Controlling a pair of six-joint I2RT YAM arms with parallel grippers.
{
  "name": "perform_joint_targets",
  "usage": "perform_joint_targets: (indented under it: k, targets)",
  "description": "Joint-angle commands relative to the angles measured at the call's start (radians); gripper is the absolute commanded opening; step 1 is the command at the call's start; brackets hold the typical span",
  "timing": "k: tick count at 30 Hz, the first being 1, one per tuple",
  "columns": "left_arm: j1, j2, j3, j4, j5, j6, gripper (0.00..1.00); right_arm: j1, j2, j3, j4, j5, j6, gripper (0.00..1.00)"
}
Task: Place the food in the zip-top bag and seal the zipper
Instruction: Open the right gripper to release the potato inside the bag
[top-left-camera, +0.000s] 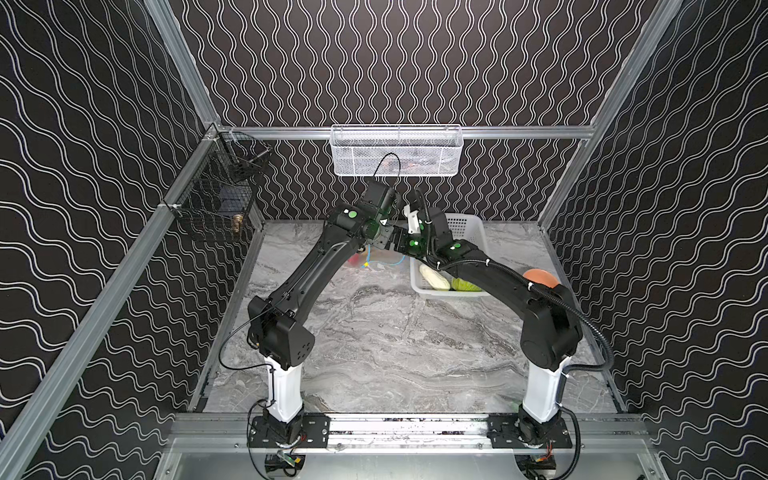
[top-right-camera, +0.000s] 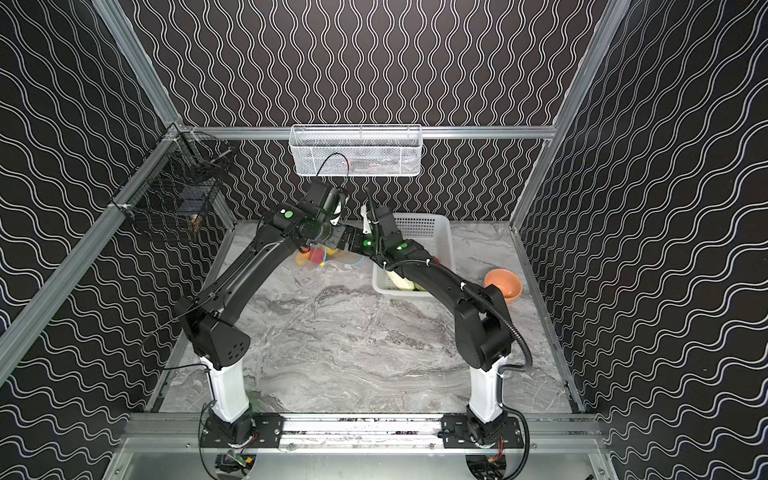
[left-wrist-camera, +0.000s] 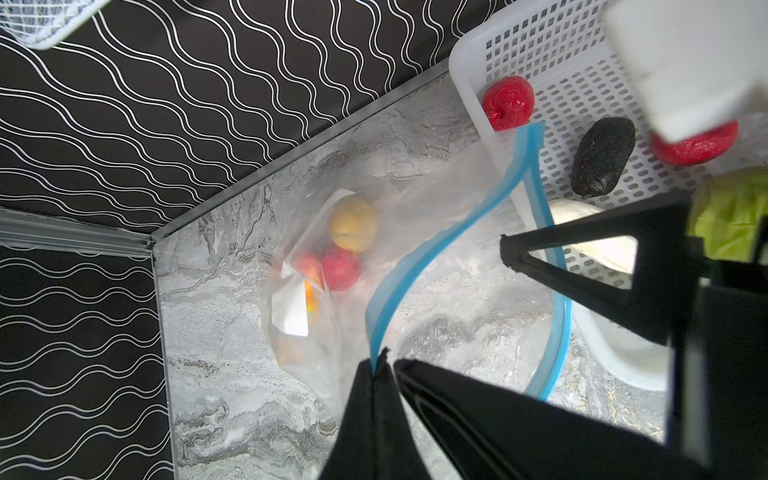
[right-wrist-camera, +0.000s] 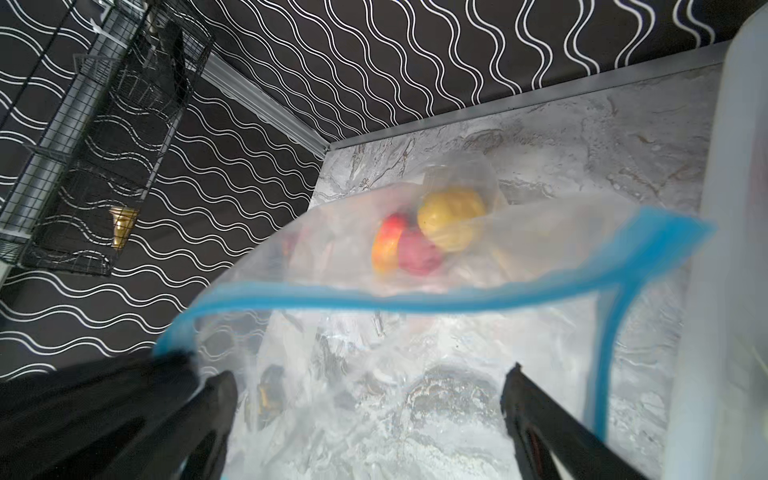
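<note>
The clear zip-top bag (left-wrist-camera: 415, 195) lies on the marble table with its mouth held open. My left gripper (left-wrist-camera: 377, 365) is shut on the blue zipper (left-wrist-camera: 432, 245) strip at the mouth's upper edge. My right gripper (right-wrist-camera: 370, 378) is open, with its fingers spread inside the mouth and nothing between them. A yellow potato (left-wrist-camera: 353, 224), a red piece (left-wrist-camera: 340, 268) and a yellow-orange fruit (right-wrist-camera: 384, 249) rest deep in the bag. In the white perforated basket (left-wrist-camera: 561, 54) are two red pieces (left-wrist-camera: 509, 102), a dark oval (left-wrist-camera: 602, 156), a white long vegetable (top-left-camera: 434, 277) and a green cabbage (left-wrist-camera: 727, 216).
An orange bowl (top-right-camera: 503, 282) stands right of the basket, near the right wall. A white mesh basket (top-left-camera: 395, 149) hangs on the back wall. A black wire basket (top-left-camera: 216, 203) hangs on the left wall. Both arms meet over the bag at the back of the table.
</note>
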Motion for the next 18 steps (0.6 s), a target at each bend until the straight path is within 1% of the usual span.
perform_joint_targets:
  k: [1, 5, 9, 13, 16, 18]
  targets:
    - [0.0, -0.003, 0.002, 0.005, -0.004, 0.0, 0.0, 0.004, -0.049, -0.022, -0.005, 0.035, -0.025, 0.99]
    - [0.0, -0.01, -0.002, 0.01, -0.028, 0.007, 0.0, 0.009, -0.107, -0.087, -0.014, 0.086, -0.044, 0.99]
    - [-0.001, -0.018, -0.019, 0.016, -0.025, 0.01, 0.0, 0.009, -0.172, -0.161, -0.001, 0.122, -0.058, 0.99]
    - [-0.001, -0.021, -0.025, 0.021, -0.031, 0.015, 0.0, 0.008, -0.205, -0.182, -0.016, 0.157, -0.08, 0.99]
    - [-0.001, -0.021, -0.024, 0.02, -0.032, 0.014, 0.0, 0.012, -0.225, -0.186, -0.03, 0.214, -0.097, 0.99]
    - [-0.001, -0.023, -0.029, 0.022, -0.032, 0.015, 0.0, 0.011, -0.231, -0.192, -0.03, 0.231, -0.105, 0.99]
